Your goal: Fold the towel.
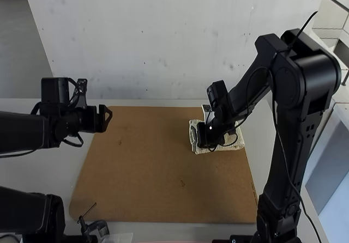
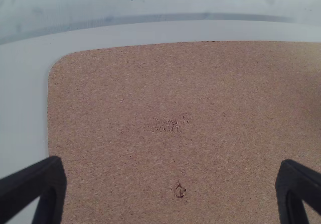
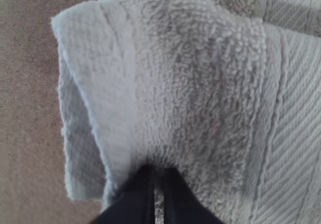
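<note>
Folded towel (image 1: 233, 143) lies under the right tool (image 1: 204, 138), 2 fingers nearly together; left tool (image 1: 107, 118) wide.

2 arms (image 1: 283, 161) | 2 hands (image 1: 108, 114) | 1 towel (image 3: 200, 83) | 1 brown board (image 1: 147, 172)

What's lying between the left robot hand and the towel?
Nothing but bare brown board: the high view shows that stretch between left gripper and towel.

Ribbed, rough terry cloth towel (image 3: 200, 83), matt brown board (image 2: 125, 93) w/ scuffed surf., smooth whitish counter (image 1: 54, 172), matt blk arms (image 1: 286, 161), prob. plastic/metal
</note>
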Motion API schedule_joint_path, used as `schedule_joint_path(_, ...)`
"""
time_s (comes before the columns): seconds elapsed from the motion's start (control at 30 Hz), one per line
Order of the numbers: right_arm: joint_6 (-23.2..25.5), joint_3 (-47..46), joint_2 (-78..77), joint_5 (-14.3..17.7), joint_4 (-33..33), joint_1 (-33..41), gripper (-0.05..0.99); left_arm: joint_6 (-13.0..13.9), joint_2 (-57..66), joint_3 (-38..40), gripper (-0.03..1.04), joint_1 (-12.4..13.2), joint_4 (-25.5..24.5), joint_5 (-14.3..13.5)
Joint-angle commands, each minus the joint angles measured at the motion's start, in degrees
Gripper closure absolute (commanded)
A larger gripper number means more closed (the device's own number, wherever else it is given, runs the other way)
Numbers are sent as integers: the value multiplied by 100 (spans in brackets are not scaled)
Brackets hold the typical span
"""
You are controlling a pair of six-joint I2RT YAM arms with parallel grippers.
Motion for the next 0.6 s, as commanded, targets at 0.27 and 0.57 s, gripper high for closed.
schedule_joint_path(0.27, 294, -155, -292, -685, 228, 305, 91, -40, -185, -59, 8, 18, 51, 37)
schedule_joint_path(0.57, 557, 29, -1074, -87, 641, -117, 11, -40, -300, -94, 7, 26, 148, 37)
